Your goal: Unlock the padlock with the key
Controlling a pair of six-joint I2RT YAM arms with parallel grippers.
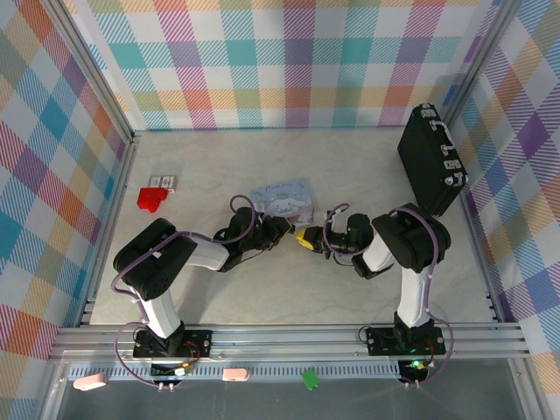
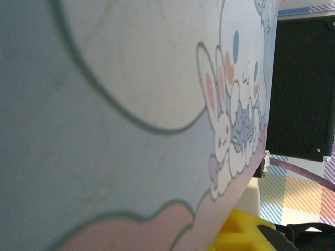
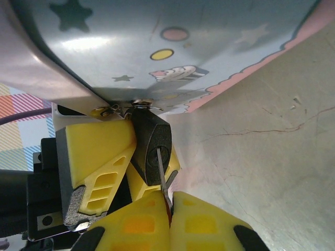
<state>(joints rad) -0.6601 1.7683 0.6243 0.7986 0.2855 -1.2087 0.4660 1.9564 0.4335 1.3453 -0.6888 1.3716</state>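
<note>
- The padlock (image 3: 151, 149) hangs from a small metal hasp (image 3: 138, 103) on the edge of the light blue cartoon-printed tin (image 3: 157, 42), near the middle of the surface (image 3: 261, 157).
- The right jaws are pressed together on the key (image 3: 162, 170). Its thin silver blade runs up from between their yellow fingertips (image 3: 199, 225) into the underside of the padlock's dark body.
- The left jaws pinch the padlock from the side. One yellow finger (image 3: 99, 151) lies against its left face and the other sits just behind its right edge.
- From above, both arms reach inward and meet just in front of the tin, the two sets of jaws almost touching.
- The surface is pale and stone-patterned, with fine dark cracks.
- A red block (image 1: 150, 199) and a small pale box (image 1: 164, 182) lie touching or nearly so, well apart from the tin, at the far left.
- A black case (image 1: 430, 162) stands propped at the far right.
- Pastel checked walls (image 1: 289, 61) enclose the surface on three sides, and an aluminium rail (image 1: 289, 337) crosses the near edge by the arm bases.
- The left wrist view is pressed close to the tin and blurred, showing a printed rabbit (image 2: 222, 120).
- The key's head is hidden between the right fingers.
- From above, the padlock is too small to make out.
</note>
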